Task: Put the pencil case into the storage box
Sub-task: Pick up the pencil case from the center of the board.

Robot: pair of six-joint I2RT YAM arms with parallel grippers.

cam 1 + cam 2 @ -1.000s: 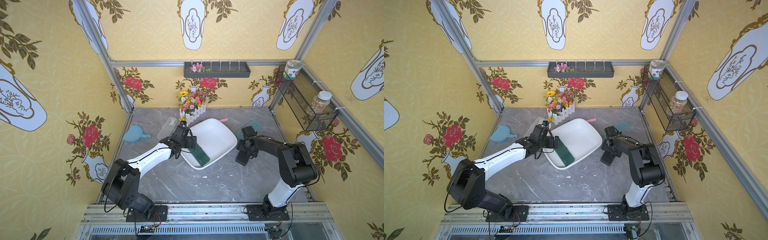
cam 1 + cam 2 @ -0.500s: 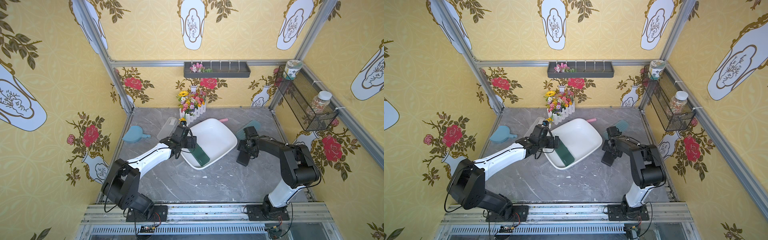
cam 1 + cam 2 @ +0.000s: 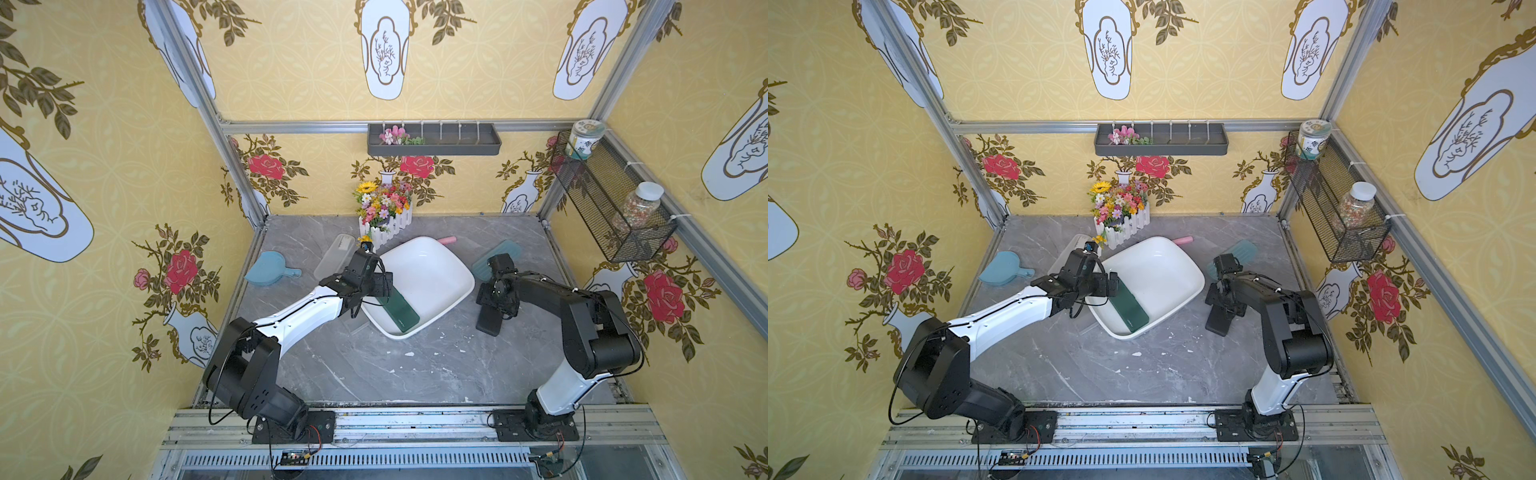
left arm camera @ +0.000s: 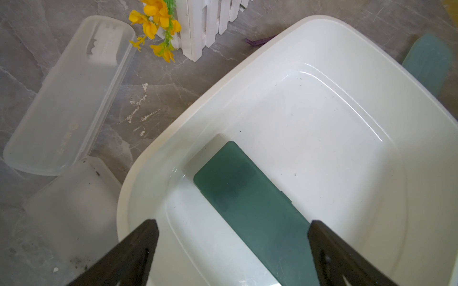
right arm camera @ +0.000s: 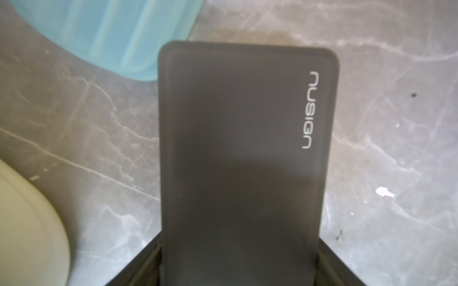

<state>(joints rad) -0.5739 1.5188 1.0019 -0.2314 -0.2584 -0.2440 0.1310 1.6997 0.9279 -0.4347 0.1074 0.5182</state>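
The right gripper (image 5: 240, 239) straddles the dark grey pencil case (image 5: 247, 148), one black jaw close beside each long edge. Whether they press it or only flank it cannot be told. The case looks like a slim, stiff plastic box, probably light, with a smooth matte skin that could slip. The soundest hold is likely across its narrow width, near the middle so neither end sags. It is a flat rectangle with rounded corners, and pale lettering reading "nusign" runs along one long edge. It appears to lie on the grey marbled table (image 3: 374, 365) toward the right edge, just beside the storage box (image 3: 428, 270) but outside it, with a teal case (image 5: 111, 32) near one end. The box, a shallow white tub, sits mid-table nearer the back edge. Over its left corner hangs the left gripper (image 4: 233, 224), jaws spread wide and empty, above a green pencil case (image 4: 247, 203) lying flat inside. A frosted clear case (image 4: 69, 94) rests on the table left of the box.
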